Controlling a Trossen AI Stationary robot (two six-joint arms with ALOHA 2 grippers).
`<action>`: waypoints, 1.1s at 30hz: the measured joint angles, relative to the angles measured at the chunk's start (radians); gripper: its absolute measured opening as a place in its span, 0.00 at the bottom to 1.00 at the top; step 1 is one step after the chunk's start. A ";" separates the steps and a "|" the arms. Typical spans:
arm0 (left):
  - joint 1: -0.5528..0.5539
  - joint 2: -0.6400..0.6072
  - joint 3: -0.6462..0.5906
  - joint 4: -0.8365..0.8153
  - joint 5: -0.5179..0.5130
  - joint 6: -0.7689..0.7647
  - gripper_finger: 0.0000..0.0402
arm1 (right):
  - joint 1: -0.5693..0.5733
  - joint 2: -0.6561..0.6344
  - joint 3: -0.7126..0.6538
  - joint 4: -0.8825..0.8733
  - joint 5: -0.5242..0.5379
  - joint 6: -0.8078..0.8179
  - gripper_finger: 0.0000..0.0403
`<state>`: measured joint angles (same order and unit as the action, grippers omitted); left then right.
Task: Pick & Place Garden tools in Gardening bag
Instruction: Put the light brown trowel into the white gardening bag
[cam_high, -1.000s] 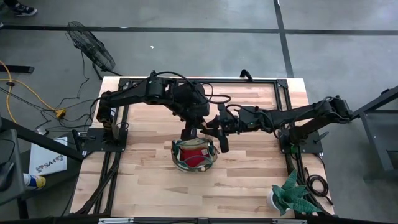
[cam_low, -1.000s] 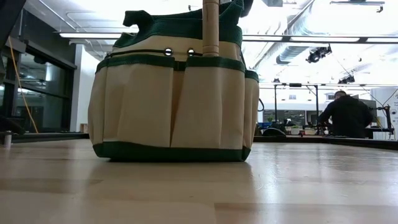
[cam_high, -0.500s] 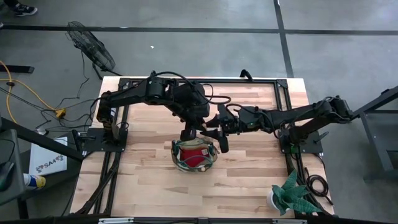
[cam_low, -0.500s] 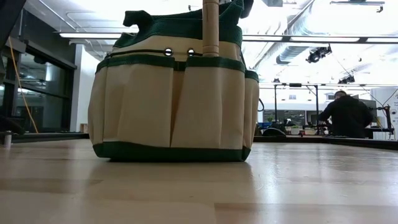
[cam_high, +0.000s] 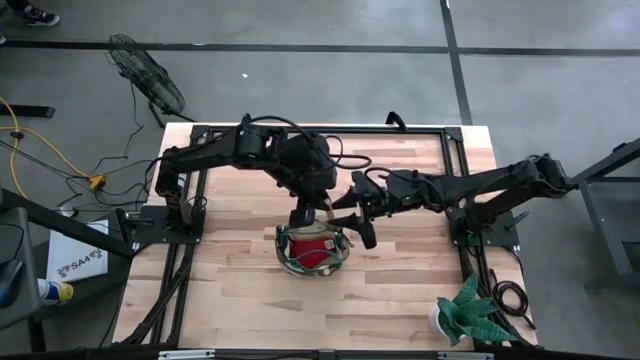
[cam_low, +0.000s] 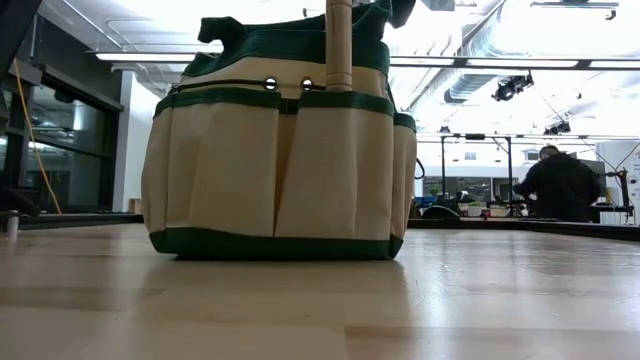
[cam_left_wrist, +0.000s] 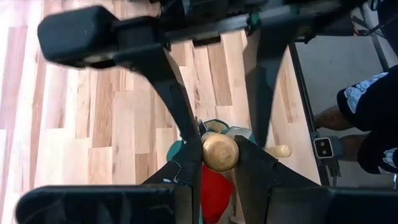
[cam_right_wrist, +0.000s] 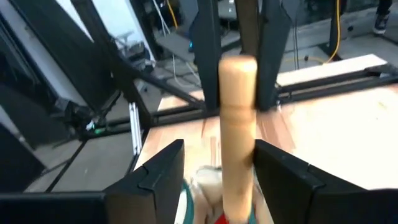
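The beige gardening bag (cam_high: 312, 250) with green trim stands at the table's middle, with a red item (cam_high: 316, 256) inside; it also shows in the low view (cam_low: 275, 150). A wooden-handled tool (cam_low: 339, 45) stands upright, its lower part sunk into a bag pocket behind the green trim. My left gripper (cam_high: 305, 213) is above the bag, shut on the handle's top. My right gripper (cam_high: 354, 222) is beside the bag's right rim, open; in the right wrist view its fingers stand on either side of the handle (cam_right_wrist: 237, 124), and I cannot tell whether they touch it. My left gripper pinches the wooden handle's rounded top end (cam_left_wrist: 219, 151) between its two fingers (cam_left_wrist: 186, 158). It comes from above, pointing down, along the handle. The tool stands upright, its lower part in the bag's pocket.
A white pot with a green spiky plant (cam_high: 468, 312) stands at the near right corner. Black frame rails (cam_high: 180, 215) run along the table's left and right sides. Bare wood lies near and far of the bag. A person (cam_low: 560, 185) sits far off in the room.
My right gripper has opened part way, its fingers still on either side of the handle. My left gripper and the upright tool have stayed in place.
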<state>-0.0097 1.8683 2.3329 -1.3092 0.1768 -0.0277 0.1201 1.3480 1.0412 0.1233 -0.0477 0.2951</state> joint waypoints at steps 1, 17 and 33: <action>0.000 0.000 0.000 -0.004 0.000 0.000 0.15 | 0.005 -0.005 0.000 -0.019 -0.001 0.000 0.45; -0.077 -0.032 0.023 -0.088 -0.005 -0.060 0.15 | 0.037 -0.149 0.000 -0.247 -0.004 0.049 0.44; -0.337 -0.053 0.023 -0.114 -0.181 -0.173 0.15 | 0.037 -0.150 0.000 -0.332 -0.034 0.068 0.44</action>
<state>-0.3465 1.8153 2.3562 -1.4235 -0.0039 -0.2008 0.1574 1.1976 1.0412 -0.2085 -0.0813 0.3630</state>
